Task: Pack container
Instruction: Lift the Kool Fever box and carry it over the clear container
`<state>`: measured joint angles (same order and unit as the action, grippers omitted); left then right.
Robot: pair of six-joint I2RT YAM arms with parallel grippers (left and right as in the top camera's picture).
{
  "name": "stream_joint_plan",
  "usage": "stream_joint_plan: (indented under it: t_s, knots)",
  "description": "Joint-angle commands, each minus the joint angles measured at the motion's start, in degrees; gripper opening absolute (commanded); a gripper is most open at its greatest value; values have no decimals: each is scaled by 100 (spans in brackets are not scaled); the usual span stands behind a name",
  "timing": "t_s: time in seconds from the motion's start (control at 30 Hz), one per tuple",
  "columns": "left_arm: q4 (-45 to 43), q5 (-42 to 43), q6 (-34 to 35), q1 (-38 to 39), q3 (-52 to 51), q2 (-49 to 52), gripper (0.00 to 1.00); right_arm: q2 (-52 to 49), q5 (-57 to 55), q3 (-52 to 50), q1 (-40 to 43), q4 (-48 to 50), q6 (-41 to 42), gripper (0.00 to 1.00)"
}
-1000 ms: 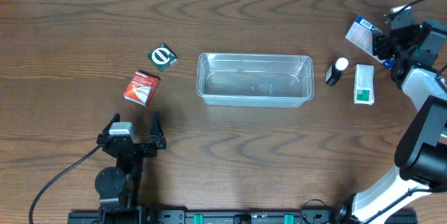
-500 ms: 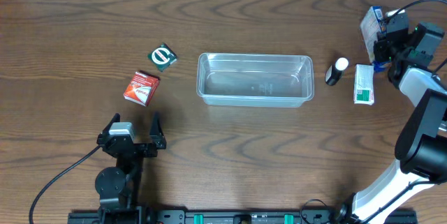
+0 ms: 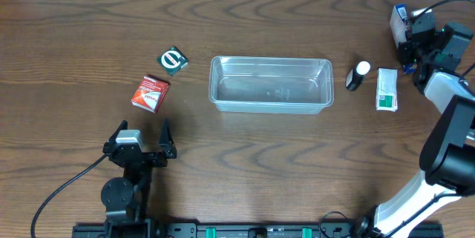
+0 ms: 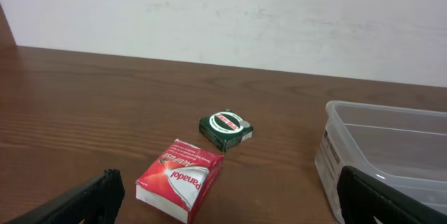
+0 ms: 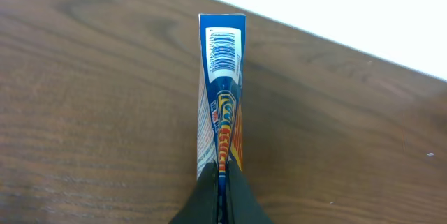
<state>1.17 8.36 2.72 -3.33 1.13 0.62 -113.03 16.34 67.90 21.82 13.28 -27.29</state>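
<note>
Overhead: clear, rounded plastic container [image 3: 270, 84] at the middle of the wood-grain bench [image 3: 260, 171]. Glossy red carton [image 3: 151, 93] and green packet [image 3: 173, 61] lie to its left, white-capped black bottle [image 3: 358, 75] and green-white box [image 3: 387, 89] to its right. Near edge: left jaws apart, holding nothing. Right wrist shows right jaws clamped on a thin blue carton [image 5: 222, 105], edge-on, barcode at the far end.

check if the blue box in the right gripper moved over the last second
Yes. The blue box, held by the right gripper, shifted right and toward the far edge, away from the unmoved green-and-white box.
</note>
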Motion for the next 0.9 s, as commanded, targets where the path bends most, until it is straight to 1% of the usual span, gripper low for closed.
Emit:
stream_joint_plan:
  t_s: [0.0,0.17,0.33,0.57,0.7,0.87]
  knots:
    - [203,42,-57,-28,-90,-28,98,743,223,72,-87,70,63,1]
    - [203,42,-57,-28,-90,-28,98,1744,1255,72,-341,-44,68,1]
    - [203,42,-57,-28,-90,-28,98,2645,2065,72,-866,-544,66,1]
    - [203,42,-57,-28,-90,-28,98,3375,2315,72,-2017,-1659,13,1]
    - [203,42,-57,-28,-90,-28,98,3434,2306,72,-2647,-2524,-472,1]
    - [203,42,-57,-28,-90,-28,98,3429,2249,72,-3071,-3536,-1351,1]
